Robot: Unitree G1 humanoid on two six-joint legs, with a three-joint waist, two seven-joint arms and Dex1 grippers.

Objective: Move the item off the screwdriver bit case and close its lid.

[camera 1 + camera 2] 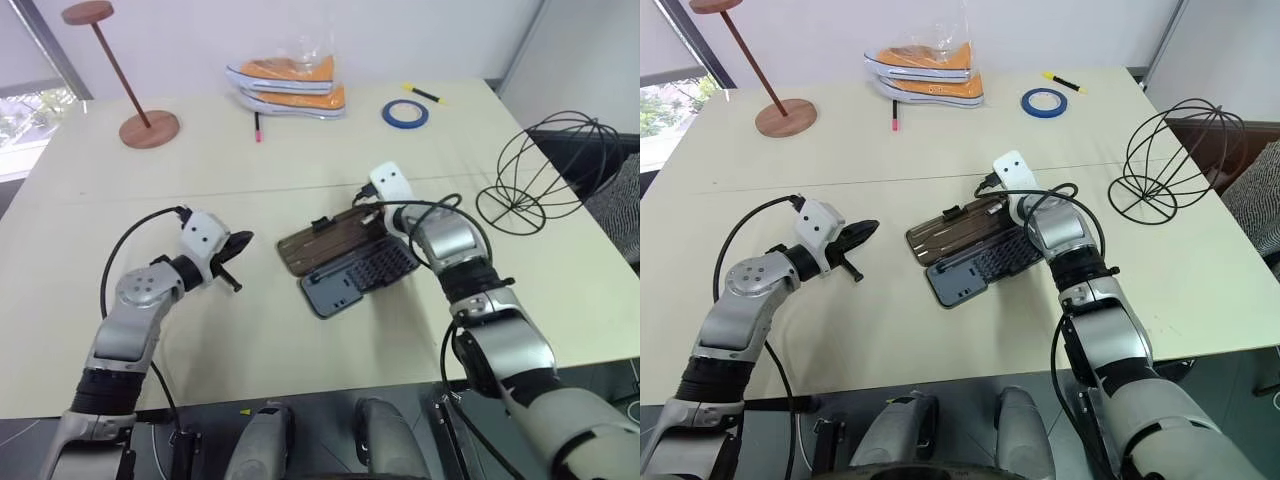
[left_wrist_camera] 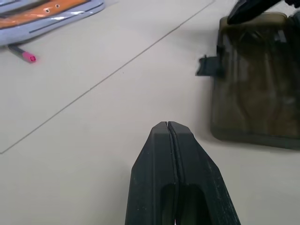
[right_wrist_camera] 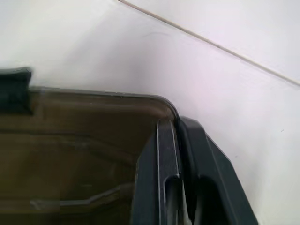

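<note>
Under right pincer (image 3: 174, 123), lid's (image 3: 84, 154) corner.

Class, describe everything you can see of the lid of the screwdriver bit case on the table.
The lid is the smoky brown, translucent plastic half of the screwdriver bit case, ridged along its length, with a small black latch on its far edge. It lies swung open, flat on the table, hinged beside the dark grey tray of bits. The right end effector, fingers shut, rests at its rounded corner.
</note>
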